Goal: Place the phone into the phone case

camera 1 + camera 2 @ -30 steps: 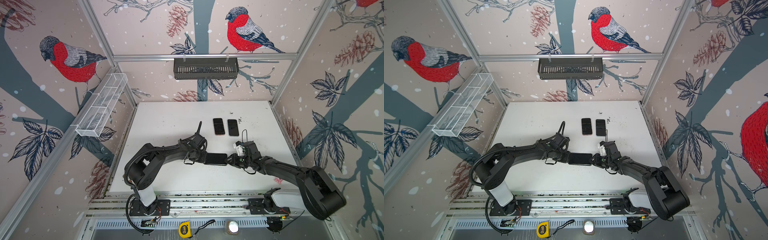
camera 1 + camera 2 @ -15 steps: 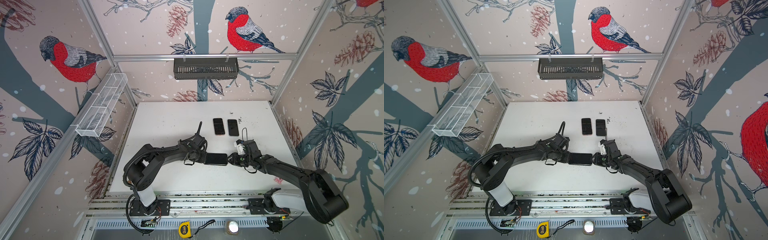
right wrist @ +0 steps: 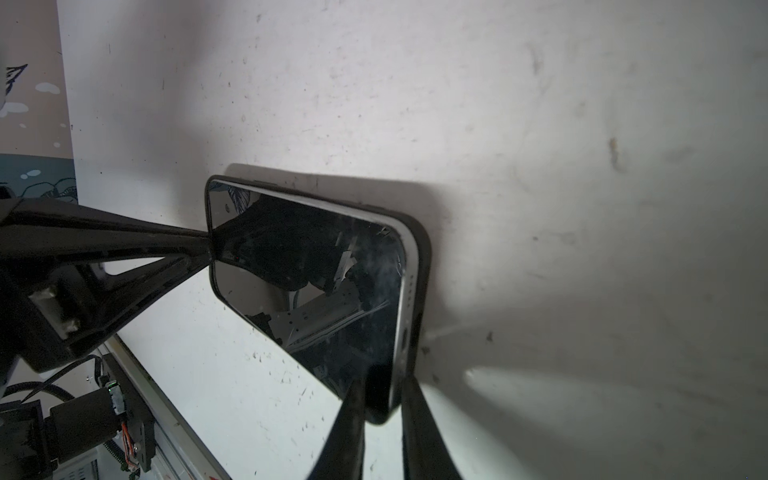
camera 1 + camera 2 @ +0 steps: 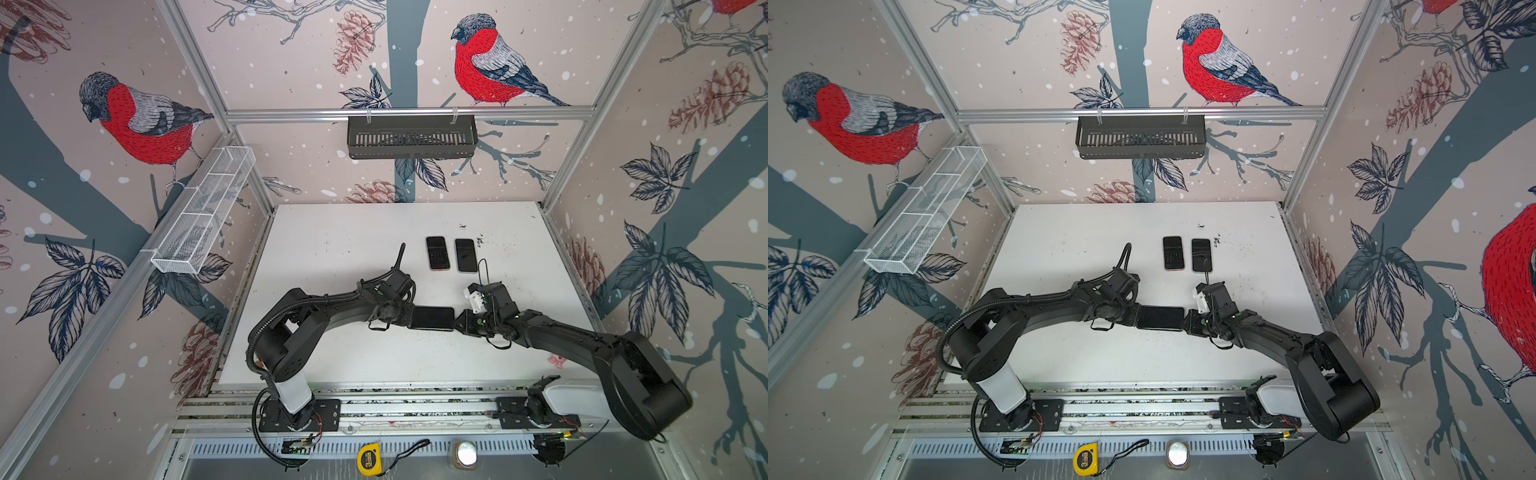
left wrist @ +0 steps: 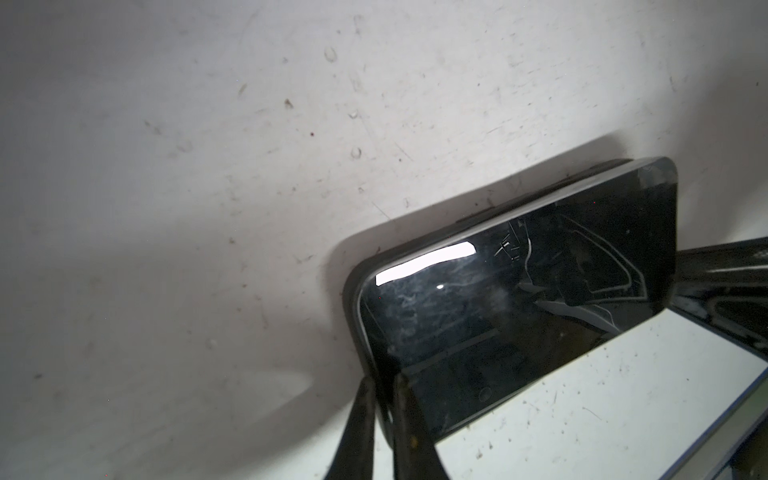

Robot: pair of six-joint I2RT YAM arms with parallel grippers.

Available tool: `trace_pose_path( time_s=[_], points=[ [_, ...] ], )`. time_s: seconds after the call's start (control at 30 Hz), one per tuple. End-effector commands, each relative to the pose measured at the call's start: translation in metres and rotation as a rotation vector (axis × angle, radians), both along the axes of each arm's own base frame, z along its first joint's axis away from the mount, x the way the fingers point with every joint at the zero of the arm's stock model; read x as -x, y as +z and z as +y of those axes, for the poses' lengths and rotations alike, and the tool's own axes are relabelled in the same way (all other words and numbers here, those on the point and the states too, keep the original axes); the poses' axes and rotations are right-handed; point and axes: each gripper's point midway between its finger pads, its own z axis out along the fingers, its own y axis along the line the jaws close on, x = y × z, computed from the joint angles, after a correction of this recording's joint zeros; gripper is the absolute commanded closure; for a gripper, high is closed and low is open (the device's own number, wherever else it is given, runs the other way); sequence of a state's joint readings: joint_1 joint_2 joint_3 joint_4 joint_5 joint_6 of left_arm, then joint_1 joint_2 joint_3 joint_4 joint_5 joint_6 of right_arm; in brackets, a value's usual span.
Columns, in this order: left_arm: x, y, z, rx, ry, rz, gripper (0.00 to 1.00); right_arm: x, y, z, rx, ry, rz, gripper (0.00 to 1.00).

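My left tool [image 5: 384, 384] and right tool [image 3: 382, 386] pinch the phone [image 4: 432, 318] endwise; uneven squeezing may pop it from its phone case [image 3: 423, 257].

Narrows the right gripper [image 3: 380, 388] onto the short end of the phone [image 3: 311, 270], pinching tighter than a second ago.
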State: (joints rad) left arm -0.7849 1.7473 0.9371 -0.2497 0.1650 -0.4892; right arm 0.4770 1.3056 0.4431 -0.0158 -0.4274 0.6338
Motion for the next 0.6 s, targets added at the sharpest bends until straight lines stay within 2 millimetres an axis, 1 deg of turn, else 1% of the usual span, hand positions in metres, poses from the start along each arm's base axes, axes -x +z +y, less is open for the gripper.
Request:
trace_pose_path(
  time_s=[0.0,0.17,0.4,0.57],
  points=[
    [0.0234,-0.0247,0.0278,-0.138,-0.012,0.086,0.88,-0.0033,0.0064,0.0065,-0.026,0.007,-0.013,0.84],
    [0.0237,-0.0252,0.0246,-0.130,-0.021,0.089,0.86,-0.0030,0.0049,0.0070,-0.023,0.012,-0.010,0.87],
    [0.0253,-0.0263,0.0226,-0.127,-0.029,0.091,0.84,-0.0031,0.0046,0.0075,-0.025,0.011,-0.008,0.96],
    [0.0259,-0.0265,0.0210,-0.124,-0.029,0.093,0.84,-0.0032,0.0045,0.0075,-0.025,0.010,-0.007,0.98]
  ],
)
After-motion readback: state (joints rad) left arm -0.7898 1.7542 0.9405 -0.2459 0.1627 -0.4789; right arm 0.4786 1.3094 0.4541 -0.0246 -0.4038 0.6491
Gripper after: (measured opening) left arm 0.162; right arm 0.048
